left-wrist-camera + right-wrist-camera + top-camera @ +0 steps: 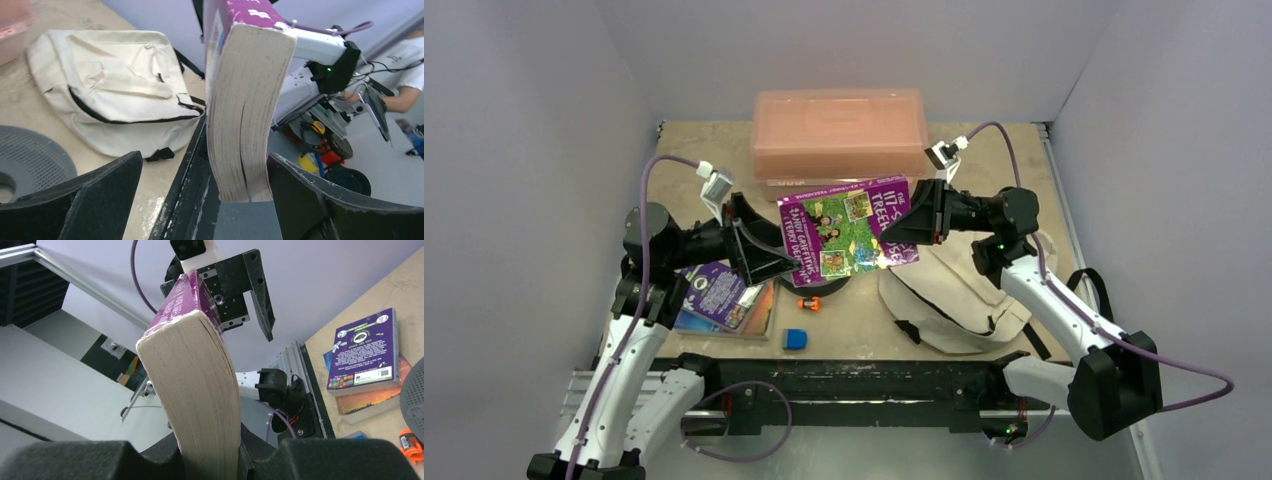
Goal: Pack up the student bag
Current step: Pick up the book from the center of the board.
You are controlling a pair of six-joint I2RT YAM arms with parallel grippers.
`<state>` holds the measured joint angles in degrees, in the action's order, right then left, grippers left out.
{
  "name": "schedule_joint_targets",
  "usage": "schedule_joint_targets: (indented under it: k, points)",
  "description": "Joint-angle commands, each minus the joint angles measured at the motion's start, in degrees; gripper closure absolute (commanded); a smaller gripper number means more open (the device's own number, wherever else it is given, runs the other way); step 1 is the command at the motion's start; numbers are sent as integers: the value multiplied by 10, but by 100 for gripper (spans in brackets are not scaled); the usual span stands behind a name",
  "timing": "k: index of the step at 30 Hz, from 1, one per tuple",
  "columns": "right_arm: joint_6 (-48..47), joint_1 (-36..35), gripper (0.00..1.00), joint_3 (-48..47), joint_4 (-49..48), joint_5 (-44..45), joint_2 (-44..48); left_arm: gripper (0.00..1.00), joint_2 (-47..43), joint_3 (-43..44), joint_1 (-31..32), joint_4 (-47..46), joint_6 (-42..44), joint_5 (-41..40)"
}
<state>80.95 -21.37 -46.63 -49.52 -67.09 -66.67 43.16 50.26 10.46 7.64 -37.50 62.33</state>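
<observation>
A thick purple-and-green paperback book (844, 228) hangs in the air over the table's middle. My right gripper (904, 235) is shut on its right end, and the page edges (195, 390) are pinched between the pads. My left gripper (766, 250) stands open around the book's left end. In the left wrist view the book (245, 100) sits beside the right finger (300, 190), with a wide gap to the left finger (100, 195). The student bag (954, 295), cream with black zips, lies flat at the right (110, 90), with its zips shut.
A salmon-pink plastic box (839, 135) stands at the back. A grey disc (30, 155) lies under the held book. Two stacked books (724, 300) lie front left. An orange item (809, 303) and a blue block (795, 339) sit near the front edge.
</observation>
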Motion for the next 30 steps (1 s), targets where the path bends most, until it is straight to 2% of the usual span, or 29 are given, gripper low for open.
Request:
schedule_joint_targets:
  k: [1, 5, 7, 9, 11, 13, 15, 18, 21, 25, 28, 30]
  points:
    - [38, -7, 100, -10, -100, 3, 10, 4, -10, -18, 28, -171, -77, 36]
    - [24, -14, 100, -9, -87, 5, 7, 17, 3, -12, 33, -213, -127, 16]
    - [15, -16, 100, -8, -73, 6, 8, 27, 5, 0, 33, -194, -131, -17]
    - [13, -18, 100, -6, -71, 9, 10, 32, 7, 4, 33, -191, -143, -44]
    - [8, -21, 100, -7, -66, 13, 12, 31, 13, -2, 36, -216, -169, -58]
    - [-10, -24, 100, -11, -48, 19, 14, 21, 22, -3, 48, -217, -178, -66]
    - [-24, -26, 100, -12, -33, 22, 14, 16, 25, -1, 63, -189, -160, -80]
    - [-19, -28, 100, -9, -37, 25, 10, 16, 14, -2, 77, -152, -138, -114]
    - [-18, -31, 100, -6, -44, 26, 6, 35, 5, -3, 85, -131, -124, -144]
    - [-21, -34, 100, -7, -45, 28, 0, 42, 9, -5, 93, -124, -123, -161]
    - [-24, -34, 100, -7, -44, 30, -4, 67, 12, -9, 96, -125, -118, -166]
    - [-44, -34, 100, -9, -10, 34, -4, 90, 11, -1, 96, -101, -101, -176]
